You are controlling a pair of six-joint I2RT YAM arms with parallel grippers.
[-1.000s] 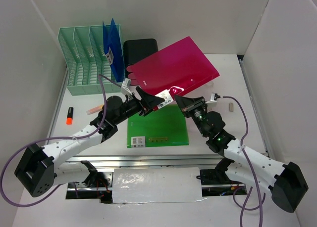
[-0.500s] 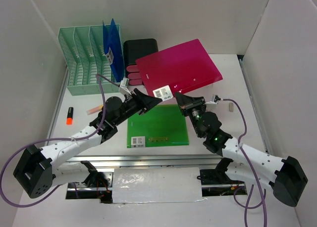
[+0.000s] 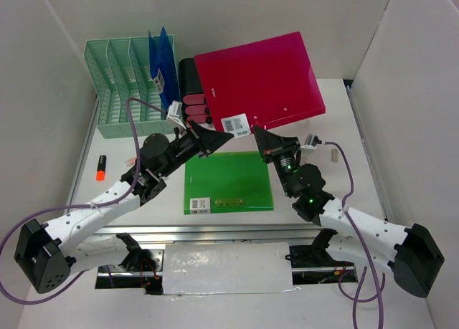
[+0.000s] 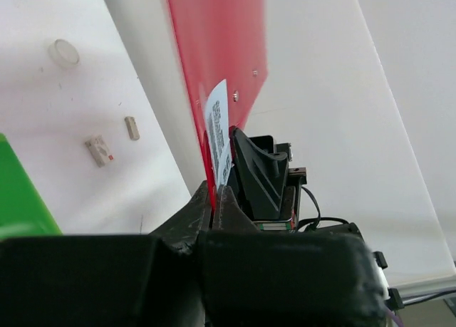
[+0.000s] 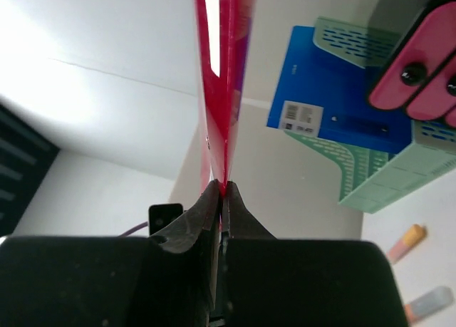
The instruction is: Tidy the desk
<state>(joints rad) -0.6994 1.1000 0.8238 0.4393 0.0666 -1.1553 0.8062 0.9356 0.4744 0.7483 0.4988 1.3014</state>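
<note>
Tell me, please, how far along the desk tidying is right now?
Done: a blue folder stands in the mint rack. In hand: left gripper and right gripper both pinch the red folder, lifted off the desk. Left: the green folder and orange highlighter lie loose.

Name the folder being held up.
The magenta folder, pinched by the left tool and right tool. The green folder lies flat on the desk; the blue folder stands in the mint rack.
</note>
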